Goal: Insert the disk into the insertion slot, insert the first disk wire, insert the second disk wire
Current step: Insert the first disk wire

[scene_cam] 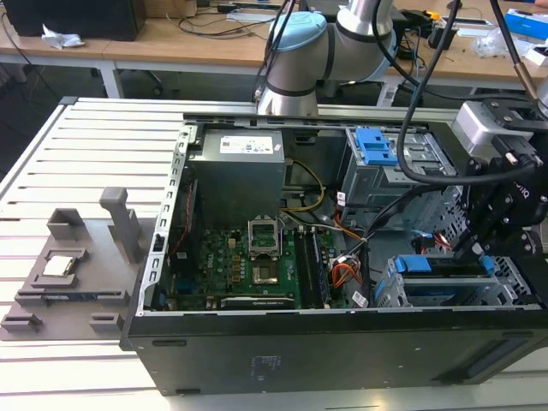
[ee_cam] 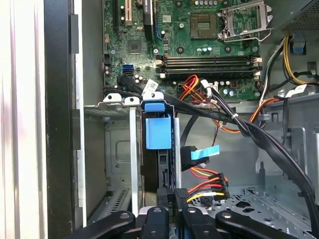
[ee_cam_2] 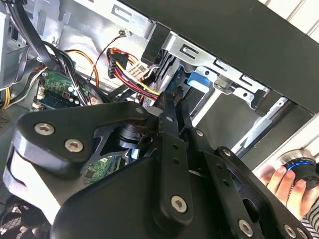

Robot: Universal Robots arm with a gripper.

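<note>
the arm [scene_cam: 300, 51] reaches across with its wrist bent down; the gripper [scene_cam: 481, 253] points downward at the exterior view's right, fingers [ee_cam_2: 168, 134] drawn close together.

Is built of silver tubing with pale blue joint caps [scene_cam: 300, 43] along the arm [scene_cam: 364, 19]; carries thick black cables [scene_cam: 408, 120] and a grey box [scene_cam: 484, 124] at the wrist; ends in a black gripper [ee_cam_2: 167, 107] of flat links pinned with silver screws [ee_cam_2: 74, 145]
</note>
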